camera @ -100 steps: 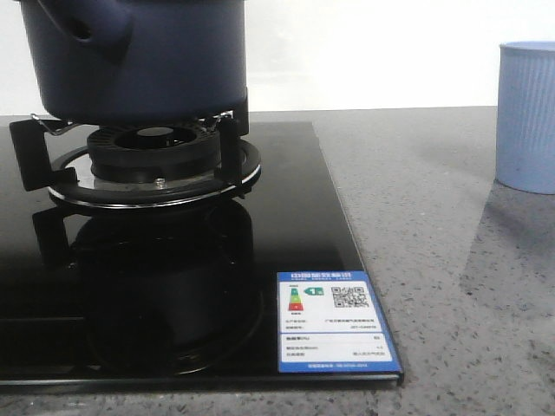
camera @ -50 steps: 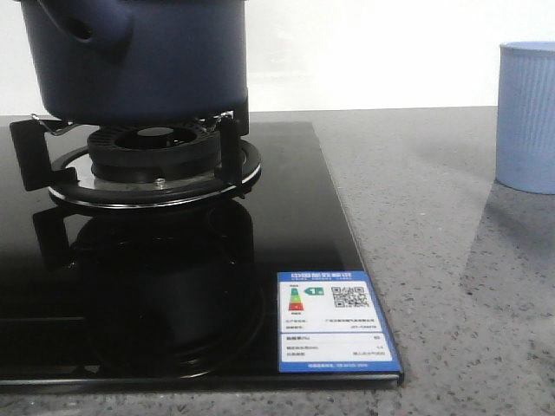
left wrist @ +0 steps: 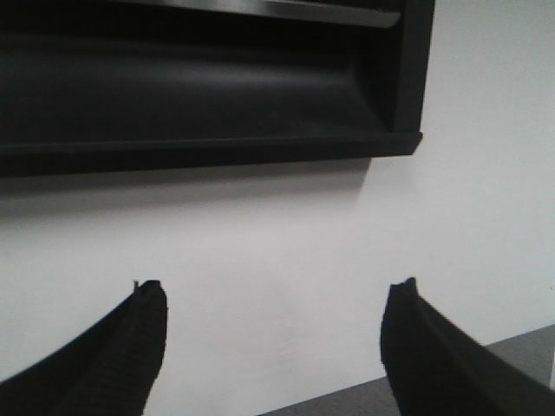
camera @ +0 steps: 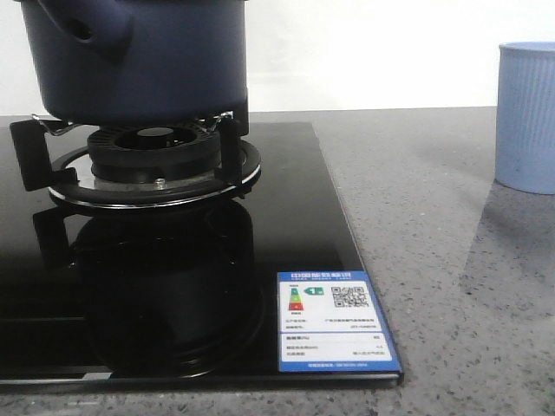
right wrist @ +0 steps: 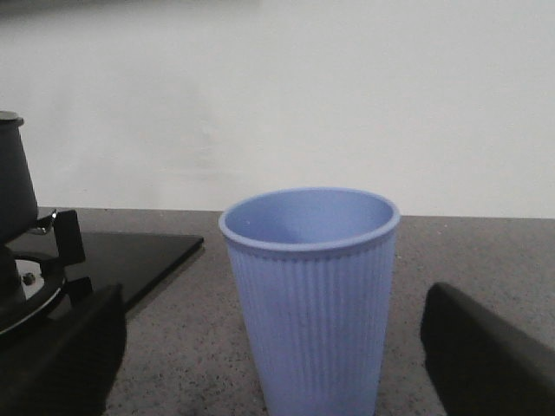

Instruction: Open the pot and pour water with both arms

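Note:
The dark navy pot [camera: 139, 61] stands on the burner stand of a black glass hob [camera: 286, 217], with its side stub [camera: 87, 22] facing forward-left and its top cut off by the frame. The right wrist view shows a sliver of the pot [right wrist: 13, 178]. My right gripper [right wrist: 276, 303] is open, its fingers on either side of the light blue ribbed cup [right wrist: 310, 286] without touching it. My left gripper [left wrist: 277, 290] is open and empty, facing a white wall. Neither gripper shows in the front view.
The cup [camera: 527, 117] stands on the grey speckled counter [camera: 434, 260] to the right of the hob. An energy label [camera: 334, 322] sticks to the hob's front corner. A dark shelf or hood [left wrist: 208, 87] hangs above the left gripper.
Pot and cup have stayed put. Only the faint shadow on the counter beside the cup has shifted slightly.

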